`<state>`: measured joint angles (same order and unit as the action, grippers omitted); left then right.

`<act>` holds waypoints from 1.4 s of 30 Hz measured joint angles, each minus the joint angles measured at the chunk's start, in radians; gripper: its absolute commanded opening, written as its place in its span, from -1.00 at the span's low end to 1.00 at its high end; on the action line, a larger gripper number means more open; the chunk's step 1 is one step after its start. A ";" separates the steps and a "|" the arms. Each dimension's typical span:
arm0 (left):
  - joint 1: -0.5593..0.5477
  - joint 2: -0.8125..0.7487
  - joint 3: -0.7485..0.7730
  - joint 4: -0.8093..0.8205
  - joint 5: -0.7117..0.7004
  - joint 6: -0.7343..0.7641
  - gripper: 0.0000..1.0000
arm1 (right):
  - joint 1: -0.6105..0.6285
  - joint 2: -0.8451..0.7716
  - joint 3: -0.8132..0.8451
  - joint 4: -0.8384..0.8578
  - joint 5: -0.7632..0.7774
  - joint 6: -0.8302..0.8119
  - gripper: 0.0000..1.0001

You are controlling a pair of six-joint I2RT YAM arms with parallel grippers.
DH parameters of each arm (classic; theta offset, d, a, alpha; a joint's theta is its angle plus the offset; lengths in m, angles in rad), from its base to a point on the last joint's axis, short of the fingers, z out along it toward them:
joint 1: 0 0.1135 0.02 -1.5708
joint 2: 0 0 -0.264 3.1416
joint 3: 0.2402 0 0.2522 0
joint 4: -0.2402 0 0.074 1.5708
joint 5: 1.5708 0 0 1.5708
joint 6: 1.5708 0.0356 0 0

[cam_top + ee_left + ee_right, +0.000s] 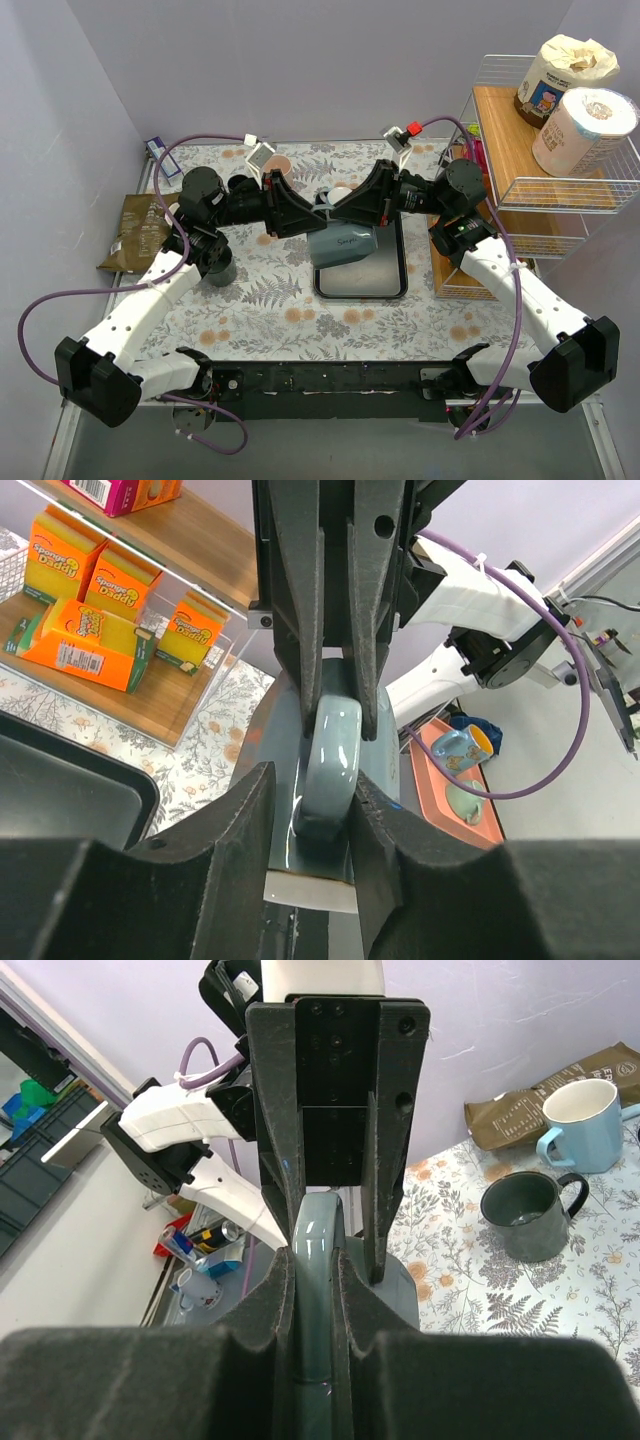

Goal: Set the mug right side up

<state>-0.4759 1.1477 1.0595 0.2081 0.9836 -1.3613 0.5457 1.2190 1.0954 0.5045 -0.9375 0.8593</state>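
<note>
The grey-blue mug (343,245) hangs on its side above the black tray (390,288), its handle (326,200) pointing up. My right gripper (340,208) comes in from the right and is shut on the handle (318,1250); both pads press it in the right wrist view (313,1290). My left gripper (312,212) comes in from the left with its jaws around the same handle (335,750). In the left wrist view (312,810) the right pad touches the handle and a gap shows at the left pad. The mug's opening is hidden.
A dark mug (218,270) stands upright on the floral cloth at the left, also in the right wrist view (525,1215), next to a light blue mug (583,1125) and a brown bag (133,230). A wire rack (560,190) with paper rolls stands at the right.
</note>
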 measured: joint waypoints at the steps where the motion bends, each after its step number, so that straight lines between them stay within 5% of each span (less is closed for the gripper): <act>1: -0.005 0.004 0.003 0.003 0.000 0.001 -0.38 | 0.002 0.001 0.000 0.000 0.000 0.001 -0.97; 5: -0.019 0.013 0.009 0.009 -0.003 0.016 -1.00 | 0.005 0.010 -0.004 -0.003 0.003 0.002 -0.97; 12: -0.018 0.016 0.011 -0.029 -0.027 0.060 -1.00 | 0.002 0.014 -0.006 -0.047 0.027 -0.024 -0.95; 16: -0.020 0.014 0.015 -0.130 -0.106 0.102 -1.00 | 0.004 0.019 0.011 -0.161 0.069 -0.100 0.01; 20: -0.033 0.014 0.038 -0.292 -0.251 0.153 -1.00 | 0.011 0.045 0.045 -0.313 0.184 -0.183 0.32; 31: -0.034 0.103 0.163 -0.865 -0.766 0.185 -1.00 | 0.013 0.181 0.203 -0.807 0.583 -0.341 0.35; 42: 0.000 0.342 0.273 -1.211 -1.142 0.147 -1.00 | 0.013 0.182 0.147 -0.909 0.663 -0.344 0.30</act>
<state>-0.4755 1.4895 1.3323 -1.0031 -0.1581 -1.2140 0.5587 1.4014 1.2423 -0.4049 -0.2741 0.5156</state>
